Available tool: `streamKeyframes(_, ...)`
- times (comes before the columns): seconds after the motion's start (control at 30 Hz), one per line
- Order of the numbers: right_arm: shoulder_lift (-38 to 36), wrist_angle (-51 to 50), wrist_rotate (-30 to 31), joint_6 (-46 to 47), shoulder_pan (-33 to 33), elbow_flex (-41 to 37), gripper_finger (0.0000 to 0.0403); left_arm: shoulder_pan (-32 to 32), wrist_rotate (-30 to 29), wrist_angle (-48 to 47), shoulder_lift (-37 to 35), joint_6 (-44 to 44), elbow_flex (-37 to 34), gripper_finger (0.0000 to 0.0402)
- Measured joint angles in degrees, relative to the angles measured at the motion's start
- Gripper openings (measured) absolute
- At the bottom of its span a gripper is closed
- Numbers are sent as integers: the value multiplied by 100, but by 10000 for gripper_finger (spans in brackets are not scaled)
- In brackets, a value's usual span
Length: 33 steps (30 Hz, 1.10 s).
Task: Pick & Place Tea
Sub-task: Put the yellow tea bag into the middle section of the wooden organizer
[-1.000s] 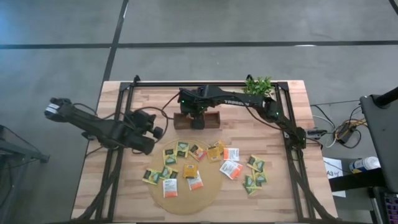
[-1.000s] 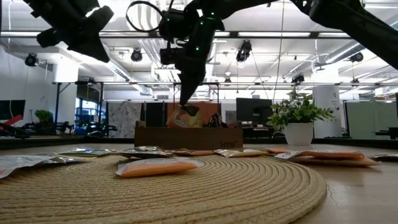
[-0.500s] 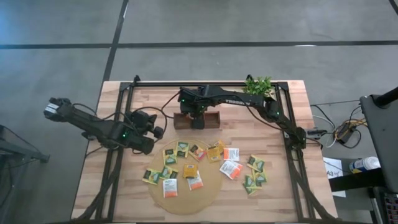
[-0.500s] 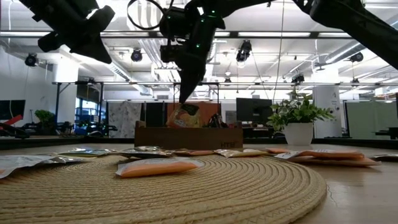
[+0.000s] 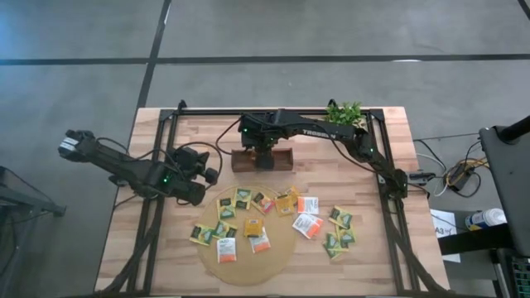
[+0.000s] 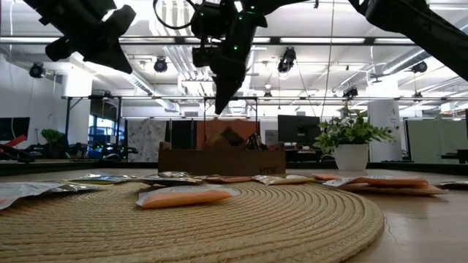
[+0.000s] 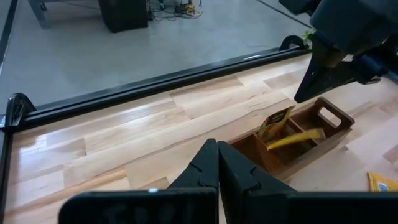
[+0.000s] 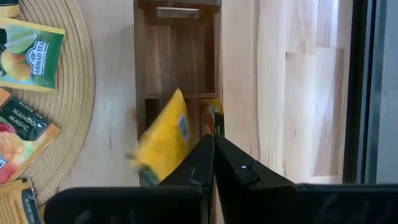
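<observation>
Right gripper (image 6: 221, 111) risen clear of tray (image 5: 262, 159), jaws shut, empty; yellow sachet (image 8: 163, 140) tilted inside middle compartment. Left gripper (image 7: 217, 163) jaws shut, empty, frame left.

In the low view, the right hand (image 6: 219, 109) has risen from just above the tray (image 6: 221, 161) at centre frame to well clear of it, fingers closed and empty. The yellow sachet (image 8: 165, 140) it was touching a second ago now leans loose inside the tray, apart from the fingertips.
</observation>
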Motion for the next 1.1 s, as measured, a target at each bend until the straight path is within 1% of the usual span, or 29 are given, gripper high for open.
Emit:
streamKeyframes(0.1,0,2,4,2,3,0,8,0,-23,18,0,0,0,0)
streamKeyframes(0.23,0,-40,172,42,5,0,8,0,-26,55,14,0,0,0)
streamKeyframes(0.47,-173,-853,157,143,30,-2,8,0,-17,88,15,44,0,0)
streamKeyframes(0.57,-284,-966,143,116,122,-4,14,0,-18,101,15,191,0,0)
streamKeyframes(0.67,-369,-956,122,62,255,-7,38,0,-18,133,15,292,-2,0)
streamKeyframes(0.83,-385,-859,125,46,494,-129,98,-2,-24,128,20,303,-2,0)
streamKeyframes(0.97,-382,-588,151,-199,708,-586,143,0,-32,125,20,325,-2,0)
streamKeyframes(1.1,-512,126,617,-234,882,-1362,166,-2,34,121,20,450,-2,0)
